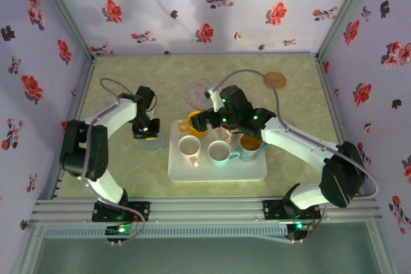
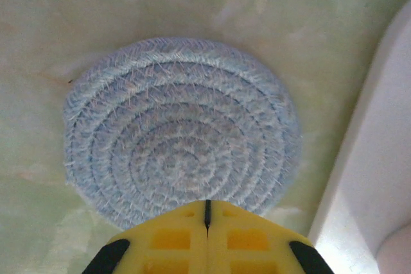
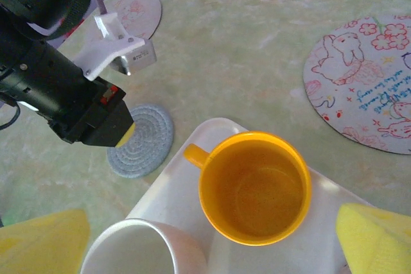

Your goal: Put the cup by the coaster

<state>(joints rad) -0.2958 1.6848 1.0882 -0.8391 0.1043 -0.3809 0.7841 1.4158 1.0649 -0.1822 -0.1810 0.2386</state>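
Jaws: left gripper [image 2: 207, 213] clenched, empty, over coaster [image 2: 183, 129]; right gripper [image 3: 207, 242] being held spread over cup [image 3: 255, 187], lower centre; tipping risked by off-centre closing.

Three walls are boxing in the cell: back wall [image 1: 212, 11], left wall [image 1: 29, 75] and right wall [image 1: 379, 94], all wearing pale lilac paper with red and dark flower prints. Worktop [image 1: 160, 72] is showing a pale green marbled finish under soft overhead light. Grey post [image 1: 65, 14] is running up the far-left corner. Aluminium rail [image 1: 205, 210] is spanning the near edge.
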